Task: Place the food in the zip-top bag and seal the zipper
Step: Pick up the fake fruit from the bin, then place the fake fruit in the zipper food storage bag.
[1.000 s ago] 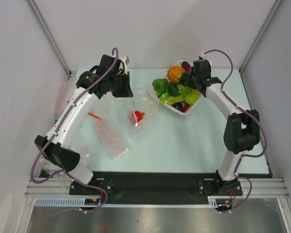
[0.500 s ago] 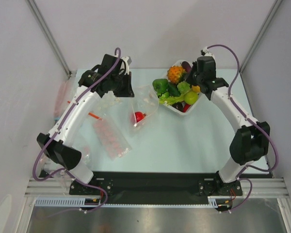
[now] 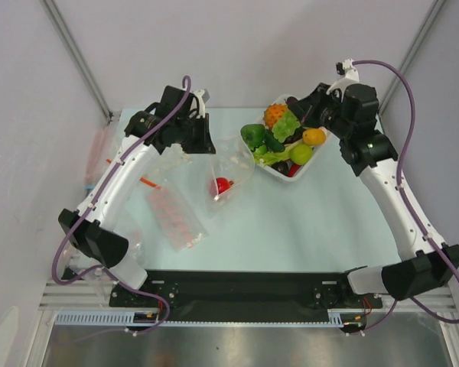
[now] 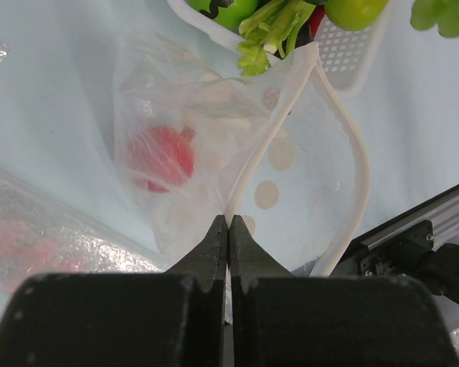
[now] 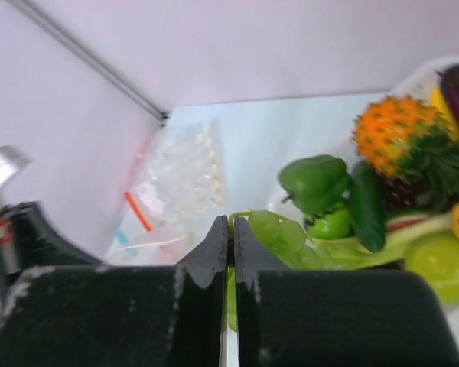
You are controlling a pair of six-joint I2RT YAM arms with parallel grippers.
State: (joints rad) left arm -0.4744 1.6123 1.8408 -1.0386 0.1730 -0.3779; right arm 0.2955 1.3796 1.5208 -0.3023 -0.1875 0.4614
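Gaping toward the white tray, the zip-top bag sits on the worktop between the two arms. One red piece of the food is inside it, and the far corner of its mouth touches the tray's rim. The zipper shows as a pale strip running round that open mouth. The left hand is pinched fully closed on the near part of this strip.

The right hand is also closed, gripping the stem of a bunch of light green grapes. In the top view the grapes sit over the tray's heap. Below them in the tray lie a green pepper, an orange pineapple and a yellow-green apple.

A packet with pink-red blobs lies flat just beside the bag on its left. A packet with white dots rests near the back left corner.
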